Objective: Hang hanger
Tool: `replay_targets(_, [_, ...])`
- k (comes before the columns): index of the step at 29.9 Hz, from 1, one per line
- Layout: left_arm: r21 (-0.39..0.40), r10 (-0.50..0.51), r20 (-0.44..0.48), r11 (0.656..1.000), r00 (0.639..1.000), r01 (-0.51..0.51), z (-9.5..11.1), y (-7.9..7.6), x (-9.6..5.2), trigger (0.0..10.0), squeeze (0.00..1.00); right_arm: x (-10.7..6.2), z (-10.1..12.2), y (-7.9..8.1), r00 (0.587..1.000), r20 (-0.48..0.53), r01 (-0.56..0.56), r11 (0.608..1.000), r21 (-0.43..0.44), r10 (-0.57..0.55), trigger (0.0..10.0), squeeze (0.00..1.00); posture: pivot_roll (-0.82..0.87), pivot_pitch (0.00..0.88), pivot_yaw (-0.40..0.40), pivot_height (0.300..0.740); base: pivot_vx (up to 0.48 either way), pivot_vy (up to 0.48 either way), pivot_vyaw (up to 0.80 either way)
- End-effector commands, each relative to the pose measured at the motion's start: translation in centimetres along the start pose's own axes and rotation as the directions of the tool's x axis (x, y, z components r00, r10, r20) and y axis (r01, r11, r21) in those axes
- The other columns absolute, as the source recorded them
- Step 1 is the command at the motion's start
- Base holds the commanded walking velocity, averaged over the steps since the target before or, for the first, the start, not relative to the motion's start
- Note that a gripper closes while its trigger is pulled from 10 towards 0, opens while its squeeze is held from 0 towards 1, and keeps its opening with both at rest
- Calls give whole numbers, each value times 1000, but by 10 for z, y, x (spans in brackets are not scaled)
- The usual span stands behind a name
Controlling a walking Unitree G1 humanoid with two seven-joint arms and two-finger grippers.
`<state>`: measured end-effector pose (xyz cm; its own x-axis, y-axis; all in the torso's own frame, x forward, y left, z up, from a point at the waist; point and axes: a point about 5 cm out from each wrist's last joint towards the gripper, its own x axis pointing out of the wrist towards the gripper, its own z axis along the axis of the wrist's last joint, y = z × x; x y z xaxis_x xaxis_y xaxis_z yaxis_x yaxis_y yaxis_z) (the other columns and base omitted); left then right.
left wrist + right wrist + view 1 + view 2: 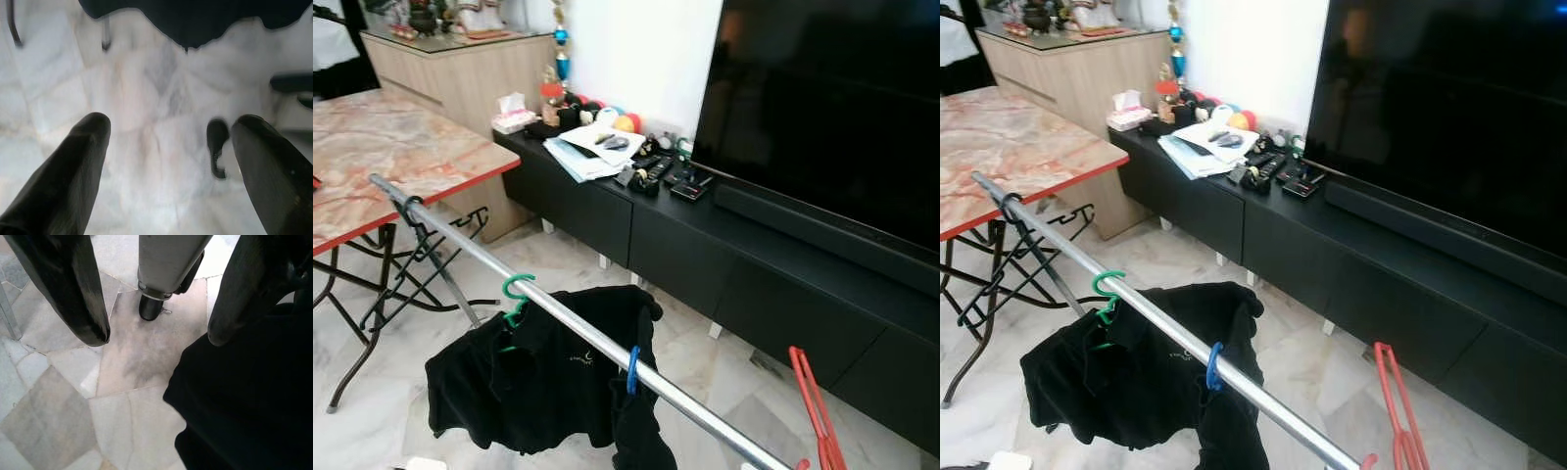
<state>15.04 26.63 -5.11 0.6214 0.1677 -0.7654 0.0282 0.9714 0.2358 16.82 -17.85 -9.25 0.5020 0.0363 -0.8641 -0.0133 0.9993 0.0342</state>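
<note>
black garment on green hanger, hung on the metal rail; both grippers spread and empty.

the silver rail (578, 333) runs diagonally across the head views, from beside the marble-top table (382, 157) toward the lower right. a green hanger (516, 290) hooks over the rail and carries a black garment (538, 382) that drapes below it. a blue hook (632, 370) sits on the rail just beside it, further along. a red hanger (815, 406) stands apart at the lower right, near the black tv cabinet (724, 264). the left gripper (166, 147) points down at the pale marble floor (146, 98), fingers (73, 166) wide apart, holding nothing. the right gripper (156, 338) is likewise spread over the floor, with black fabric just beside one finger and nothing between the fingers.
</note>
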Motion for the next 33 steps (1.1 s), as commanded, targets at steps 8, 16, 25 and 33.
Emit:
replay_targets(8, [43, -11, -199, 999, 980, 20, -38, -20, 10, 10000, 0, 0, 5, -2, 1000, 14, 16, 1000, 15, -16, 10000, 0, 202, 0, -32, 740, 0, 43, 0])
replay_targets(16, [32, -10, -211, 999, 977, 18, -42, -26, 12, 10000, 0, 1, 3, 3, 1000, 8, 8, 1000, 13, -8, 10000, 0, 209, 0, -36, 740, 0, 368, 0])
replay_targets(25, [34, -18, -216, 999, 976, 26, -48, -30, 11, 10000, 0, 1, 1, 3, 1000, -3, 13, 1000, 12, -13, 10000, 0, 211, 0, -36, 740, 0, 369, 0])
replay_targets(33, [33, -25, -208, 999, 978, 32, -48, -32, 11, 10000, 0, -1, -5, -4, 999, -34, 26, 1000, -14, -27, 10000, 0, 211, 0, -38, 740, 0, 364, -485])
